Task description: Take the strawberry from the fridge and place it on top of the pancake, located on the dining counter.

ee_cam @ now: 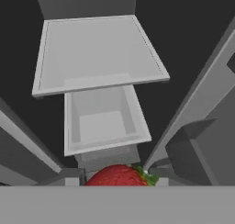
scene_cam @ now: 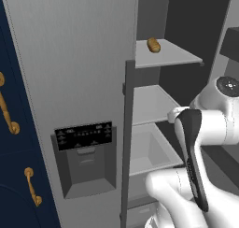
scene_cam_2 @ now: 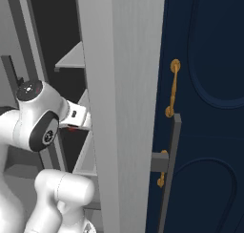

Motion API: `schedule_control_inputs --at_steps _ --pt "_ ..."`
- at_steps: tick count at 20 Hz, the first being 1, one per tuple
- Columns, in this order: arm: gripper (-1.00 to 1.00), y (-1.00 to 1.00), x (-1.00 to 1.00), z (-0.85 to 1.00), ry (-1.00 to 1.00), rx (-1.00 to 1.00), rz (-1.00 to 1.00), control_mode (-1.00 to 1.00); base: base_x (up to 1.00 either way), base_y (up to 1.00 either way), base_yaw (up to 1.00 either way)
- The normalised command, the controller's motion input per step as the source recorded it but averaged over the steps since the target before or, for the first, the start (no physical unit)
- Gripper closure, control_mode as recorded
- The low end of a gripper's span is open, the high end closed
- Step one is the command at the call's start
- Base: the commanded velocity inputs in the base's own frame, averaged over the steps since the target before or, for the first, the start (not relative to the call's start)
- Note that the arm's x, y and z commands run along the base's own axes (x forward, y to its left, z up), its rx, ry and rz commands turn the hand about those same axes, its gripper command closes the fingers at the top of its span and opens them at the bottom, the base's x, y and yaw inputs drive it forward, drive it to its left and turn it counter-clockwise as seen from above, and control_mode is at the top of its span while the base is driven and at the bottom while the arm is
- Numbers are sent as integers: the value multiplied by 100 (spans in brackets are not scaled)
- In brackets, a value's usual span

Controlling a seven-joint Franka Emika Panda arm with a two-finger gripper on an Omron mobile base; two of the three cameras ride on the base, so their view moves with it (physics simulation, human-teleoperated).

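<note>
Strawberry sits right at the camera, between the pincer's tips, so the narrow pincer seems to hold it inside the fridge. Top to bottom: shelf, drawer; door frame on the right. Withdraw straight, avoiding them.

strawberry: red, green leaves
fridge: light grey doors, dark interior, pale grey shelves
dispenser panel: black, faint white markings
bread lump: golden-brown
cabinet: navy, gold handles
</note>
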Motion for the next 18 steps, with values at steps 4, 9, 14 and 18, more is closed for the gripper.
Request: schedule_control_inputs --at_steps 4,9,14,18 --pt "100 23 -66 4 0 0 0 -100 0 0 0" --pt "100 2 -23 3 3 0 0 -100 0 0 0" --pt "100 0 -21 -1 1 0 0 -100 0 0 0" --pt "100 0 -64 0 -6 0 0 -100 0 0 0"
